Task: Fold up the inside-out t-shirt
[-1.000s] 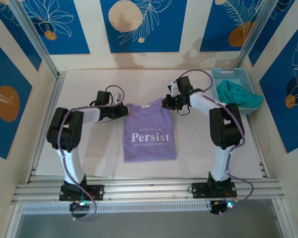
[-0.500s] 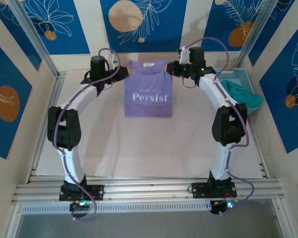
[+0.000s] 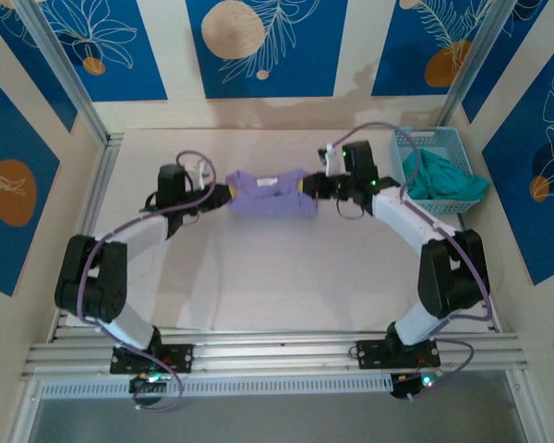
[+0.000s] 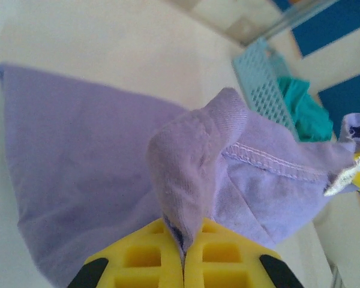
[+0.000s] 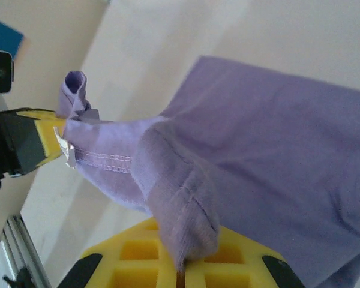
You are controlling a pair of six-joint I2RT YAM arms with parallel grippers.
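The lavender inside-out t-shirt point(image 3: 270, 196) hangs as a short, wide band over the far middle of the table, neckline and white tag point(image 3: 268, 182) facing up. My left gripper point(image 3: 223, 194) is shut on the shirt's left shoulder, and my right gripper point(image 3: 307, 187) is shut on the right shoulder. In the left wrist view the yellow fingers point(image 4: 150, 258) pinch a ridge of shirt cloth point(image 4: 192, 162), with the gripper point(image 4: 183, 243) tight on it. In the right wrist view the gripper point(image 5: 181, 276) clamps a ribbed fold of the t-shirt point(image 5: 276, 150). The chest lettering is hidden.
A light blue basket point(image 3: 415, 140) stands at the far right and holds a teal-green garment point(image 3: 443, 175), close to my right arm. Pale table point(image 3: 286, 268) stretches between the shirt and the arm bases. Metal frame posts point(image 3: 65, 83) flank the back corners.
Both grippers have come down and nearer from the raised far position, still holding the shoulders. The hanging shirt shows as a short band over the table, and the lettering is now covered.
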